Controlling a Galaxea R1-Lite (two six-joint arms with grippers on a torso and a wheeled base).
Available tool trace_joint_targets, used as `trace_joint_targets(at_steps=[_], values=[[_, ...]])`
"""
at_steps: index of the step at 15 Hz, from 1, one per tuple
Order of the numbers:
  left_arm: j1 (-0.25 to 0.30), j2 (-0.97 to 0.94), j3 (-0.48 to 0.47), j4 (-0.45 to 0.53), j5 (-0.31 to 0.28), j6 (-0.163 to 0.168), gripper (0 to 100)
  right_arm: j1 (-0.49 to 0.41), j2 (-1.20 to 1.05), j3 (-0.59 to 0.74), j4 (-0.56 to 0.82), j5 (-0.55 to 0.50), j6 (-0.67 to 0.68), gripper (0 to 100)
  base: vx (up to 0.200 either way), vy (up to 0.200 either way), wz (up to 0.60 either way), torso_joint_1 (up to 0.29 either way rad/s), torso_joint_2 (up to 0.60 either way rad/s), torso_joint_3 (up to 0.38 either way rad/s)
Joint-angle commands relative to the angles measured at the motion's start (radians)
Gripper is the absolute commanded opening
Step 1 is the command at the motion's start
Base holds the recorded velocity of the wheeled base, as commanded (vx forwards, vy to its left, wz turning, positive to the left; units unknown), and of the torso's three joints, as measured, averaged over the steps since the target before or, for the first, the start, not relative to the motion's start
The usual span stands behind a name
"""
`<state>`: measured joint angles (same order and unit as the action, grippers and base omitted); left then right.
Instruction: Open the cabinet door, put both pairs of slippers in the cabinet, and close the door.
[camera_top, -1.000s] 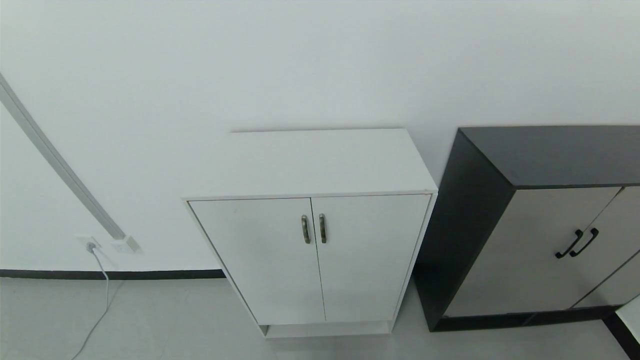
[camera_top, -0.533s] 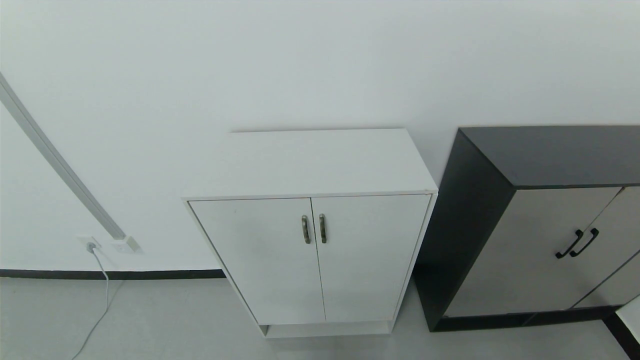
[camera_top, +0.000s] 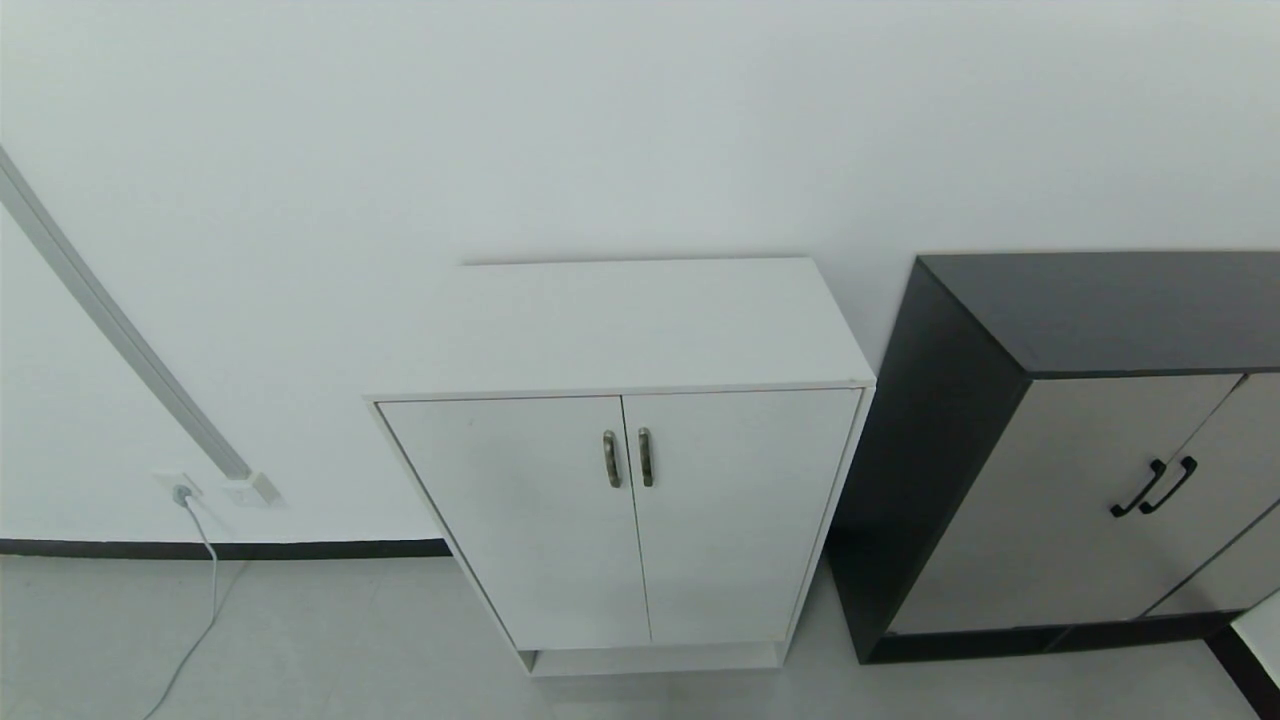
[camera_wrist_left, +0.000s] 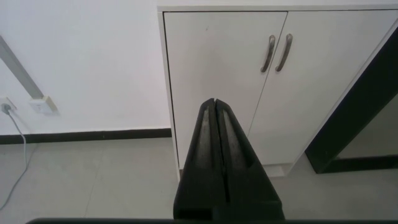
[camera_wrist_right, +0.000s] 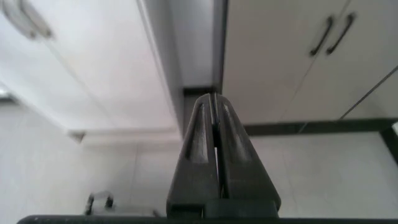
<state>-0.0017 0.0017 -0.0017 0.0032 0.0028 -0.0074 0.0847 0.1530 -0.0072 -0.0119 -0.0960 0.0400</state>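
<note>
A white two-door cabinet (camera_top: 620, 500) stands against the wall, both doors shut, with two metal handles (camera_top: 628, 458) side by side at the centre seam. In the left wrist view my left gripper (camera_wrist_left: 214, 102) is shut with nothing in it, held some way in front of the cabinet's left door (camera_wrist_left: 217, 68); the handles (camera_wrist_left: 277, 53) lie off to one side. In the right wrist view my right gripper (camera_wrist_right: 214, 98) is shut and empty, facing the gap between the white cabinet (camera_wrist_right: 81, 68) and the dark cabinet (camera_wrist_right: 292, 56).
A dark cabinet (camera_top: 1060, 440) with grey doors and black handles (camera_top: 1155, 487) stands close on the right of the white one. A wall socket with a grey cable (camera_top: 200, 560) is at the left, above grey floor. A slanted cable duct (camera_top: 110, 320) runs up the wall.
</note>
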Motion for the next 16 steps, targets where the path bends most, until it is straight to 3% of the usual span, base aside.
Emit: trace_joint_targets(at_steps=[1, 4, 7, 9, 13, 16], values=[[0.000, 0.001, 0.000, 0.000, 0.000, 0.000, 0, -0.031, -0.070, 0.003, 0.001, -0.002, 0.009, 0, 0.000, 0.000, 0.00, 0.000, 0.00, 0.000], [0.000, 0.001, 0.000, 0.000, 0.000, 0.000, 0, -0.120, -0.085, 0.004, -0.005, -0.005, 0.017, 0, 0.000, 0.000, 0.00, 0.000, 0.00, 0.000], [0.000, 0.001, 0.000, 0.000, 0.000, 0.000, 0, -0.115, -0.092, 0.007, 0.001, 0.009, 0.021, 0, 0.000, 0.000, 0.00, 0.000, 0.00, 0.000], [0.000, 0.001, 0.000, 0.000, -0.001, 0.000, 0, -0.069, -0.130, 0.007, 0.003, 0.061, 0.018, 0, 0.000, 0.000, 0.00, 0.000, 0.00, 0.000], [0.000, 0.001, 0.000, 0.000, -0.001, 0.000, 0, -0.072, -0.136, 0.007, 0.010, 0.147, -0.038, 0, 0.000, 0.000, 0.00, 0.000, 0.00, 0.000], [0.000, 0.001, 0.000, 0.000, -0.001, 0.000, 0, -0.079, -0.153, 0.007, 0.010, 0.137, -0.014, 0, 0.000, 0.000, 0.00, 0.000, 0.00, 0.000]])
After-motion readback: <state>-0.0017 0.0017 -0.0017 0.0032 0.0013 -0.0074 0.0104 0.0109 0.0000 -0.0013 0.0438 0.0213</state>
